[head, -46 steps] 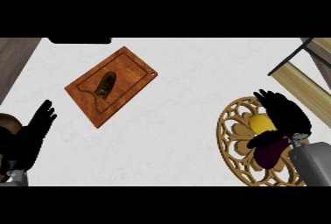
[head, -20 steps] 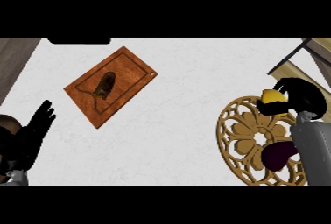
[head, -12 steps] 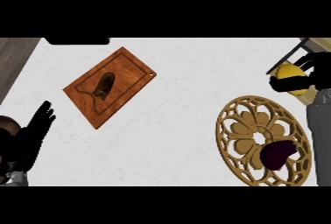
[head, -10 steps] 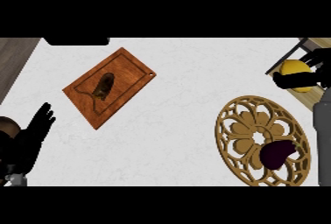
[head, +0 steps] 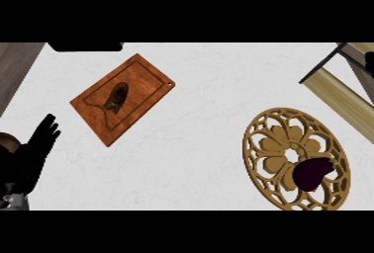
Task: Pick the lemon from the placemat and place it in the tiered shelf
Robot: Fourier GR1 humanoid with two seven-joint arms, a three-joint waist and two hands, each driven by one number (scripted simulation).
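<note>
The round golden openwork placemat (head: 276, 143) lies at the right of the counter, with a dark purple object (head: 312, 172) on its lower right part. No lemon shows anywhere in the head view. The tiered shelf (head: 342, 95) shows only as pale wooden boards and a dark frame at the upper right edge. My left hand (head: 36, 148) rests open at the lower left, fingers pointing up, far from the placemat. My right hand is almost out of the picture, a bit of it still showing at the upper right edge.
A brown wooden cutting board (head: 135, 94) lies tilted at the upper left, with a small dark brown object (head: 116, 97) on it. A dark wood strip (head: 13, 64) runs along the counter's left edge. White counter lies between board and placemat.
My right hand lifted the yellow lemon off the placemat, carried it up and right toward the shelf, and has almost left the view. The left hand stayed still.
</note>
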